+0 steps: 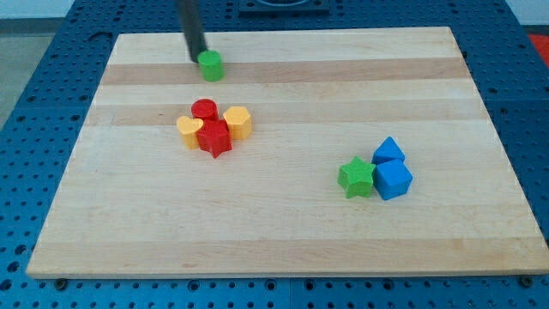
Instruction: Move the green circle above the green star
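Observation:
The green circle (211, 65) is a small green cylinder near the view's top left of the wooden board (283, 232). My tip (198, 60) rests right at its left side, touching or nearly touching it. The green star (356, 178) lies at the view's right of centre, far below and to the right of the green circle. It touches the blue blocks on its right.
Two blue blocks, one (388, 151) above the other (394, 180), sit against the green star's right. A cluster left of centre holds a red cylinder (204, 110), a red star (214, 137), a yellow heart (189, 130) and a yellow hexagon (238, 122).

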